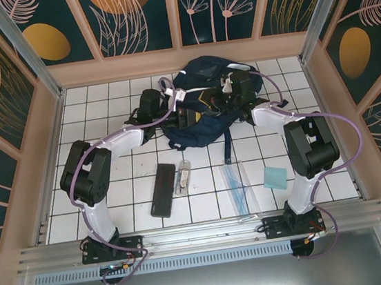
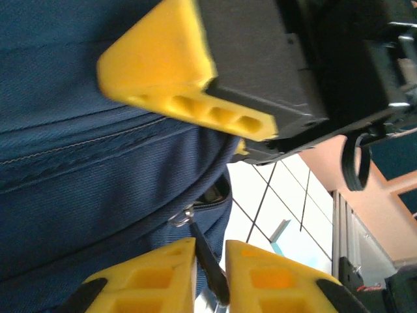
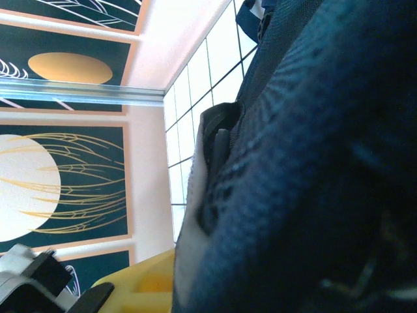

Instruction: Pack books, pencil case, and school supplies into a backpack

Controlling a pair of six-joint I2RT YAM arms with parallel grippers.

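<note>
At the far middle of the white-tiled tabletop (image 1: pixel 102 104), the left gripper (image 2: pixel 210 249) was clenched on the dark zipper pull (image 2: pixel 212 268) of the large navy-blue backpack (image 1: pixel 200 133) while the right gripper (image 1: pixel 207 100) pinched its fabric, so drawing the zip open likely came next.

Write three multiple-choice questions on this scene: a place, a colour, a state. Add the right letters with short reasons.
1. Where does the pencil case lie? A. on the tiles, apart from the backpack; B. in a drawer; C. on a shelf.
2. What colour is the square pad? A. red; B. light teal; C. black.
3. How is the left hand? A. wide open; B. holding a cup; C. shut on the zipper pull.
Answers: 1 A, the top view shows it flat on the tiles. 2 B, pale teal against white. 3 C, the pull sits between its fingers.
</note>
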